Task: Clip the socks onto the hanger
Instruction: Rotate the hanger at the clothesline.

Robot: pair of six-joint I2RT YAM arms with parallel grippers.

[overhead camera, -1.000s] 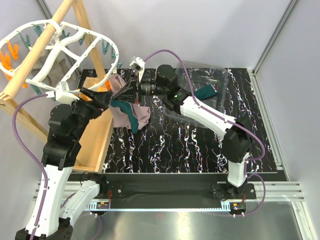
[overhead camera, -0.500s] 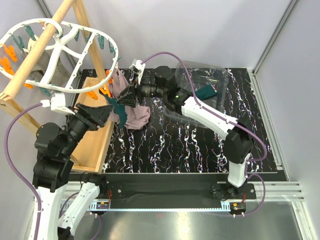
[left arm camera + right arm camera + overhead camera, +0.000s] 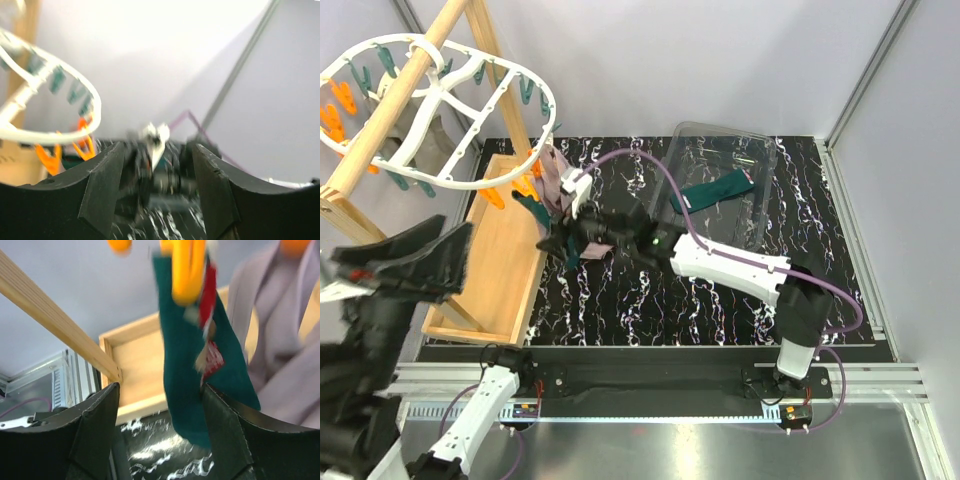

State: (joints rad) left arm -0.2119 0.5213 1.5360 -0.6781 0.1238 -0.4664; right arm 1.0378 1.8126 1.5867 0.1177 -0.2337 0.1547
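The white oval hanger point(image 3: 450, 183) hangs from the wooden pole at the far left, with teal and orange pegs round its rim. One teal sock point(image 3: 187, 370) with a red-and-white figure dangles from an orange peg point(image 3: 187, 270). My right gripper point(image 3: 160, 390) is open below it, and the sock's lower end hangs loose just inside the right finger. From above, that sock point(image 3: 534, 210) shows beside the right gripper point(image 3: 560, 243). A second teal sock point(image 3: 718, 188) lies in the clear bin. My left gripper point(image 3: 450, 255) is open and empty, raised near the camera. Its blurred wrist view shows the hanger point(image 3: 96, 107) at left.
A mauve cloth point(image 3: 280, 330) hangs on pegs right of the clipped sock. A wooden tray point(image 3: 500, 260) lies under the hanger, with the wooden pole frame point(image 3: 390, 110) slanting above it. The clear bin point(image 3: 760, 150) stands at the back right of the black marbled table point(image 3: 700, 300).
My right gripper opened off the sock and dropped lower; the sock stays on its orange peg. My left arm pulled back from the hanger, up toward the camera. The hanger swung slightly.
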